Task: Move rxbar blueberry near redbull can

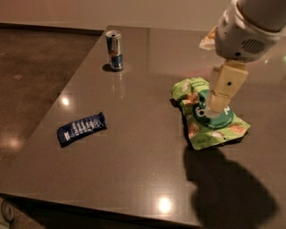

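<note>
A: Our gripper (pixel 220 105) hangs over the green snack pouch (pixel 202 134), at the right of the table (pixel 134 174). It is spread wide open.

B: And the rxbar blueberry (pixel 82 129) lies flat near the left edge, well apart from both the gripper and the redbull can (pixel 115 50), which stands upright at the far left corner.

A: So our first worry is closing on the pouch instead of the bar.

B: Agreed. Next, the bar is thin and the top looks slick. We judge a shallow pinch could skid it toward that left edge and off.

A: And the can is slim and tall. If we come in low with the bar, we could tip it.

B: The tabletop is dark, polished, and mirrors bright ceiling lights. Beyond it we see dark floor (pixel 35 67) to the left and a pale wall (pixel 134 11) behind.
</note>
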